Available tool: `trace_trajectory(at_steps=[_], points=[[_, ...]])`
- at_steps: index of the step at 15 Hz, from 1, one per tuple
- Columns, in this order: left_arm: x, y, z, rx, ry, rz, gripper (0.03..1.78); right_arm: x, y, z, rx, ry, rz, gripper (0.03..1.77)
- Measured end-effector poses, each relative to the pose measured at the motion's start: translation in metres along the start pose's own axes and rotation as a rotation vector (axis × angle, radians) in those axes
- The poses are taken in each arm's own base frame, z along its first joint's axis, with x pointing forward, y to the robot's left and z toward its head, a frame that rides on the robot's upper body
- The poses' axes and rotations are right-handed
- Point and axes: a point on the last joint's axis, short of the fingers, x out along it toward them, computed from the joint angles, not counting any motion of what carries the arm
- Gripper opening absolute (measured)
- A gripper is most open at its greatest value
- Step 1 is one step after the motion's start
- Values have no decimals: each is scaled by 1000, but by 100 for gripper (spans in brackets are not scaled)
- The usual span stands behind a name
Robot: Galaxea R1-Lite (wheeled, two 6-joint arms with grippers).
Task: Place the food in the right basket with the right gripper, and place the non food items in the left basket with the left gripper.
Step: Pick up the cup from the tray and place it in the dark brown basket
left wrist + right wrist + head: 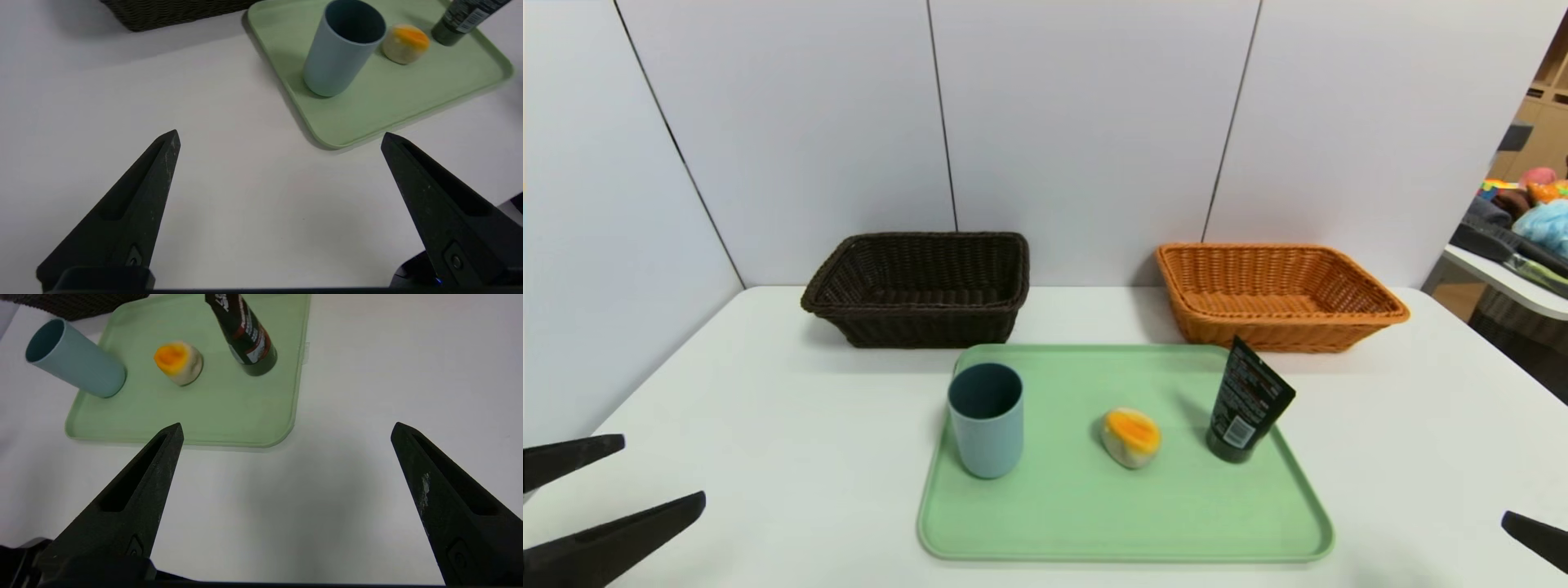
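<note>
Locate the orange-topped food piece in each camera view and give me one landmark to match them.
Head view: the orange-topped food piece sits mid-tray, between the blue cup and the black tube.
Left wrist view: near the top edge, just beyond the cup.
Right wrist view: upper left part, between cup and tube.
Shared landmark: the green tray, seen under it in all three views.

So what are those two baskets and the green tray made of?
Both the dark brown basket and the orange basket show a tight woven pattern, so wicker or plastic imitation rattan; I can't tell which. The green tray looks like matte moulded plastic: smooth, uniform colour, rounded raised rim.
</note>
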Motion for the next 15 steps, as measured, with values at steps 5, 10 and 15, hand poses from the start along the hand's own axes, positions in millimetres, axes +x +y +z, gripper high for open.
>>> trace_trajectory(at_steps=[5, 10, 15], points=[[36, -4, 14, 40, 109, -225, 175, 30, -1, 9, -76, 149, 86, 175], [88, -17, 19, 109, 131, -390, 175, 54, 3, 11, -143, 206, 158, 175], [129, -18, -8, 258, 77, -433, 175, 60, 2, 2, -141, 258, 163, 175]])
